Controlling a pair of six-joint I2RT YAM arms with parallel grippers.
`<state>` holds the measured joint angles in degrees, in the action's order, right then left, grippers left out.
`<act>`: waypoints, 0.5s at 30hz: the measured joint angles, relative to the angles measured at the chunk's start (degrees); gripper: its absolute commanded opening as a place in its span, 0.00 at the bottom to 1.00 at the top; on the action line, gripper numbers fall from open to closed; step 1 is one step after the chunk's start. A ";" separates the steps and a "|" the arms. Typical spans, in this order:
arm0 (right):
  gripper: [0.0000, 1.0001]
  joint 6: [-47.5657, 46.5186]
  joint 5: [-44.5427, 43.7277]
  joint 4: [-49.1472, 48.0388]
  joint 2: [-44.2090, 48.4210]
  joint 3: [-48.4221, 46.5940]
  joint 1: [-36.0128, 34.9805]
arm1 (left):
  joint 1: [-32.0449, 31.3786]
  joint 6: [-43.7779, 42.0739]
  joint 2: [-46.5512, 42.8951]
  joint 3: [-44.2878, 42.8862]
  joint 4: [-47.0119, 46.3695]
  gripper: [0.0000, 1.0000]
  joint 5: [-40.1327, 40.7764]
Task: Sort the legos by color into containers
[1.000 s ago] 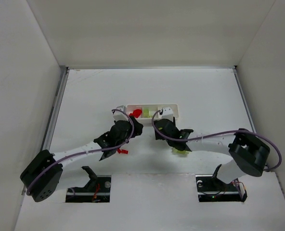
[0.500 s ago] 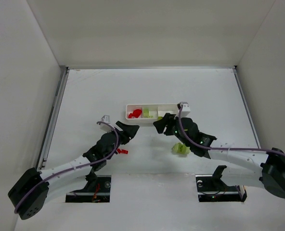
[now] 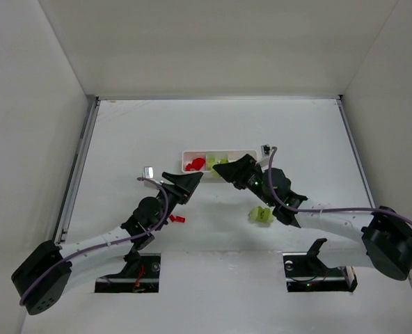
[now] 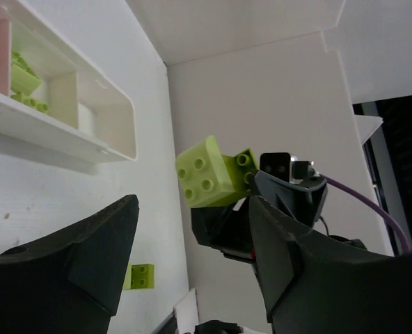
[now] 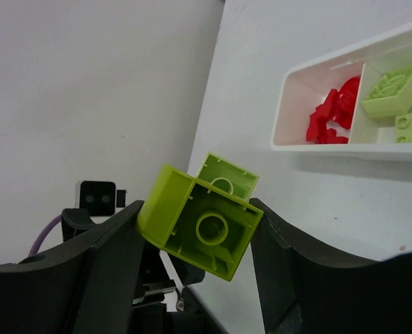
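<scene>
The white tray (image 3: 192, 153) of containers lies mid-table. Its left compartment holds red legos (image 3: 196, 164), the middle one yellow-green legos (image 3: 213, 161). My right gripper (image 3: 228, 168) hovers at the tray's near side. In the right wrist view this gripper (image 5: 197, 209) is shut on a tilted yellow-green lego (image 5: 202, 226), hollow underside facing the camera. My left gripper (image 3: 185, 179) is just left of it, near the tray's left end. In its own wrist view the left gripper (image 4: 192, 209) is open and empty. Two red legos lie on the table by the left arm.
A small cluster of yellow-green legos (image 3: 262, 214) lies on the table under the right forearm; one loose yellow-green brick (image 4: 140, 276) shows in the left wrist view. White walls enclose the table on three sides. The two grippers face each other closely.
The left gripper has risen and opened wider. The right gripper has carried its yellow-green lego up and left toward the tray.
</scene>
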<state>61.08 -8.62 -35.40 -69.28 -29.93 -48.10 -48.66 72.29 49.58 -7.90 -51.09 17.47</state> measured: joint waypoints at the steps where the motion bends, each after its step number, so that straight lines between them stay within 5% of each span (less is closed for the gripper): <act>1: 0.47 0.94 0.11 -1.01 -0.81 0.00 -0.11 | -0.13 0.17 0.22 0.00 -0.76 0.62 0.02; 15: 0.47 7.76 -1.05 -8.57 -4.70 -0.02 -2.60 | -0.28 4.50 1.66 0.00 -5.44 0.61 0.00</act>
<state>68.84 -9.67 -43.97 -73.97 -29.95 -50.70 -48.95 76.79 51.24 -7.90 -56.53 17.47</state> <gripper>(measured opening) 0.633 0.610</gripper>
